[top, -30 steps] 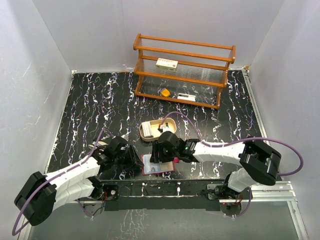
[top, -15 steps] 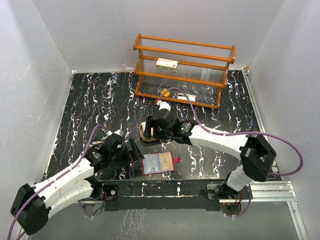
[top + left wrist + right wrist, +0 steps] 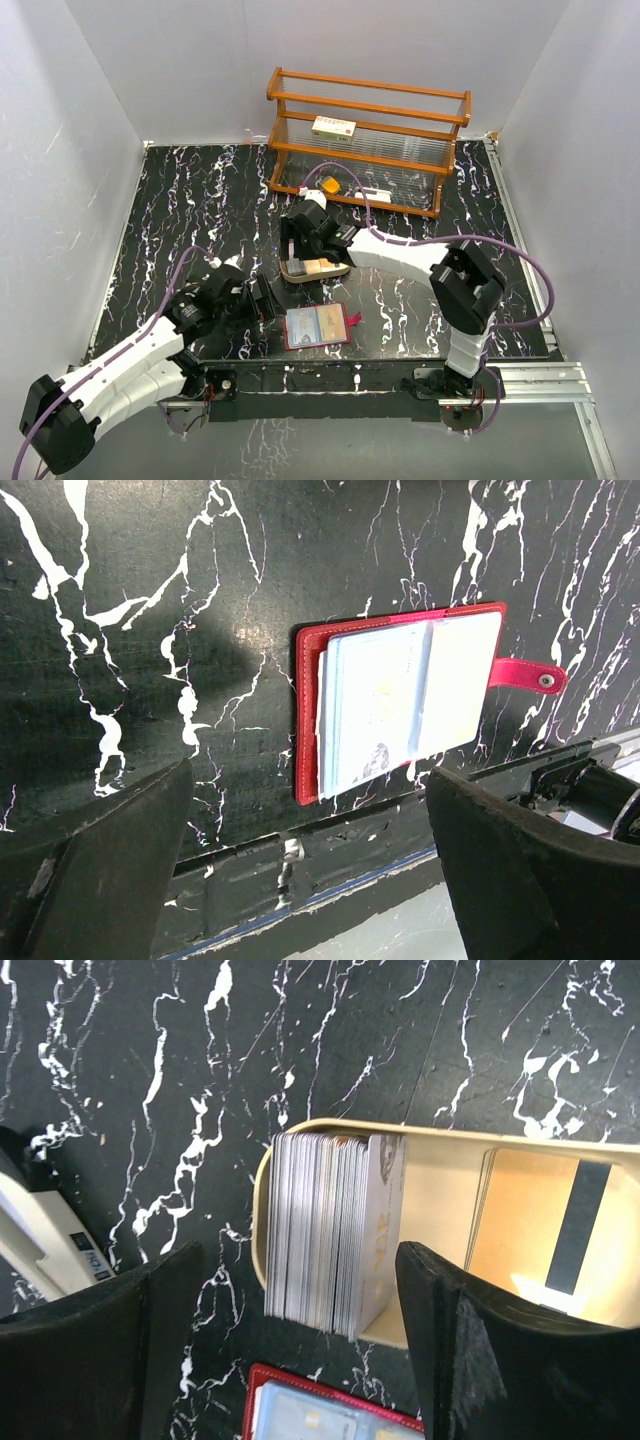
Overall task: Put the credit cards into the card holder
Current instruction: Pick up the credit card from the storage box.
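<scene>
The card holder (image 3: 318, 326) lies open near the table's front edge, red with clear pockets (image 3: 400, 705) and a snap strap to its right. A thick stack of credit cards (image 3: 330, 1225) stands on edge in the tan oval tray (image 3: 335, 270), with a tan card with a black stripe (image 3: 545, 1235) flat beside it. My right gripper (image 3: 300, 250) hovers over the tray's left end, open; in its wrist view the right gripper (image 3: 295, 1360) holds nothing. My left gripper (image 3: 265, 298) sits just left of the holder, open; nothing lies between the jaws of the left gripper (image 3: 310, 880).
A wooden rack (image 3: 365, 140) stands at the back, holding a white box (image 3: 334, 126), an orange wedge (image 3: 329, 185) and a small white item (image 3: 375, 192). The table's front edge and metal rail (image 3: 330, 880) run close to my left gripper.
My right gripper has left the card holder, travelled back to the tray and opened wider. My left gripper has opened fully and risen a little beside the holder.
</scene>
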Action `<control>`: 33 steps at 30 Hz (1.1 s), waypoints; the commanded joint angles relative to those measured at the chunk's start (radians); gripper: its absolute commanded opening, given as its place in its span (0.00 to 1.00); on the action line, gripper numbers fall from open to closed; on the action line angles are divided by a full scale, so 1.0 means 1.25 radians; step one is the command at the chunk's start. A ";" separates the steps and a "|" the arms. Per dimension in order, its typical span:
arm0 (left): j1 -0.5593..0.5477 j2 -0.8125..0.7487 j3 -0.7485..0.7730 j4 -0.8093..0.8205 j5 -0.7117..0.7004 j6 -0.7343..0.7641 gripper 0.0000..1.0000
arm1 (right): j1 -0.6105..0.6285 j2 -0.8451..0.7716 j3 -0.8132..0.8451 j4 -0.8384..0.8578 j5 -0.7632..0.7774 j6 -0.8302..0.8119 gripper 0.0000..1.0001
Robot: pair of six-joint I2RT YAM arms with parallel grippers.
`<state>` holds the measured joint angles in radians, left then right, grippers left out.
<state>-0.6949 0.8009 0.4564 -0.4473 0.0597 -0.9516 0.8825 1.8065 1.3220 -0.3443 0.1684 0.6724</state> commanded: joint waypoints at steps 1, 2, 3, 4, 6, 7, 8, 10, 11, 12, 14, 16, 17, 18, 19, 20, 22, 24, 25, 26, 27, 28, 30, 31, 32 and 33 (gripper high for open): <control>0.001 -0.034 0.024 -0.026 -0.007 0.013 0.99 | -0.019 0.035 0.066 0.013 -0.011 -0.031 0.78; 0.001 -0.037 0.022 -0.027 -0.008 0.013 0.99 | -0.022 0.049 0.074 0.008 -0.020 -0.033 0.78; 0.001 -0.039 0.023 -0.027 -0.008 0.013 0.99 | -0.024 0.054 0.079 0.007 -0.029 -0.035 0.78; 0.001 -0.040 0.022 -0.026 -0.007 0.013 0.99 | -0.027 0.060 0.080 0.009 -0.036 -0.035 0.78; 0.001 -0.040 0.022 -0.024 -0.006 0.014 0.99 | -0.027 0.068 0.079 0.018 -0.051 -0.035 0.78; 0.001 -0.038 0.021 -0.024 -0.005 0.015 0.99 | -0.028 0.071 0.078 0.025 -0.059 -0.035 0.78; 0.001 -0.038 0.020 -0.022 -0.004 0.015 0.99 | -0.029 0.075 0.077 0.032 -0.067 -0.035 0.78; 0.001 -0.037 0.020 -0.020 -0.003 0.015 0.99 | -0.030 0.088 0.082 0.034 -0.076 -0.035 0.78; 0.001 -0.036 0.019 -0.021 -0.002 0.017 0.99 | -0.030 0.095 0.087 0.032 -0.080 -0.035 0.78; 0.001 -0.036 0.020 -0.021 -0.001 0.017 0.99 | -0.031 0.101 0.091 0.032 -0.083 -0.035 0.78; 0.001 -0.036 0.018 -0.020 0.002 0.018 0.99 | -0.031 0.110 0.100 0.027 -0.088 -0.035 0.79; 0.001 -0.035 0.017 -0.018 0.004 0.018 0.99 | -0.031 0.113 0.106 0.022 -0.091 -0.036 0.78; 0.001 -0.035 0.016 -0.018 0.005 0.018 0.99 | -0.031 0.113 0.108 0.020 -0.092 -0.037 0.77; 0.002 -0.034 0.016 -0.018 0.005 0.019 0.99 | -0.031 0.110 0.107 0.020 -0.093 -0.037 0.76; 0.001 -0.033 0.016 -0.018 0.005 0.018 0.99 | -0.031 0.106 0.104 0.021 -0.092 -0.037 0.75; 0.001 -0.033 0.016 -0.018 0.004 0.018 0.99 | -0.031 0.101 0.101 0.023 -0.093 -0.036 0.75; 0.001 -0.033 0.014 -0.016 0.004 0.017 0.99 | -0.032 0.090 0.097 0.026 -0.092 -0.036 0.73; 0.001 -0.033 0.013 -0.014 0.006 0.016 0.99 | -0.033 0.083 0.094 0.029 -0.097 -0.036 0.71; 0.001 -0.033 0.011 -0.013 0.006 0.016 0.99 | -0.033 0.079 0.091 0.031 -0.098 -0.035 0.70; 0.001 -0.033 0.011 -0.012 0.006 0.015 0.99 | -0.034 0.076 0.089 0.036 -0.101 -0.034 0.69; 0.001 -0.033 0.009 -0.011 0.006 0.015 0.99 | -0.034 0.072 0.086 0.039 -0.104 -0.033 0.68; 0.001 -0.032 0.009 -0.010 0.007 0.015 0.99 | -0.034 0.070 0.083 0.040 -0.104 -0.033 0.67; 0.001 -0.031 0.008 -0.009 0.007 0.015 0.99 | -0.034 0.066 0.080 0.041 -0.101 -0.033 0.64; 0.001 -0.031 0.009 -0.009 0.007 0.014 0.99 | -0.034 0.064 0.078 0.041 -0.101 -0.033 0.63; 0.002 -0.031 0.007 -0.008 0.008 0.014 0.99 | -0.034 0.062 0.076 0.041 -0.100 -0.032 0.61; 0.001 -0.032 0.006 -0.008 0.010 0.013 0.99 | -0.034 0.060 0.074 0.041 -0.101 -0.031 0.61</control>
<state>-0.6949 0.7643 0.4564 -0.4530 0.0612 -0.9421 0.8410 1.9438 1.4044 -0.3420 0.0517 0.6323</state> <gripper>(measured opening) 0.985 0.624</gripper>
